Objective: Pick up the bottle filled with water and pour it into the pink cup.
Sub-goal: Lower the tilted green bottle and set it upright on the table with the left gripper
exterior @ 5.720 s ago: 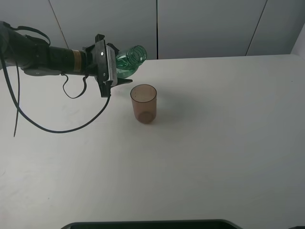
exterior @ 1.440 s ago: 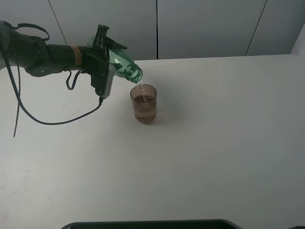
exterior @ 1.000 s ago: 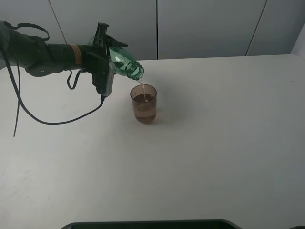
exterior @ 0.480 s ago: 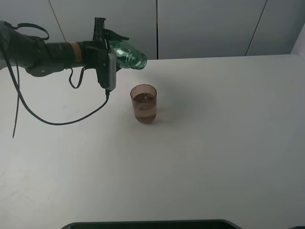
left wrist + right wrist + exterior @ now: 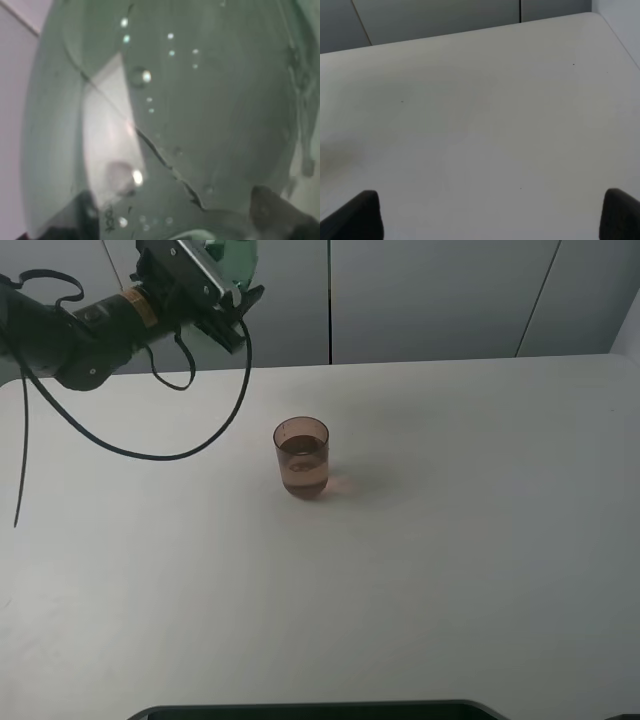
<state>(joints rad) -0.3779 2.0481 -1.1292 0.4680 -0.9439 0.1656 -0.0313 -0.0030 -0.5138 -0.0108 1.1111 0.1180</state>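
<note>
Left end effector (image 5: 225,278) has swung up and away, clamped on the bottle (image 5: 236,254), pouring stopped. The pink cup (image 5: 302,455) stands well below it on the bench (image 5: 450,540), part-filled; pour judged complete. Right end effector (image 5: 492,217) spread wide, empty.

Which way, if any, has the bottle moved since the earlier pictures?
Yes. The bottle has gone up and to the left in the high view, away from the pink cup, which stands where it did.

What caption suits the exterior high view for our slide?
Left end effector holds the green bottle raised, apart from the part-filled pink cup on the white table.
</note>
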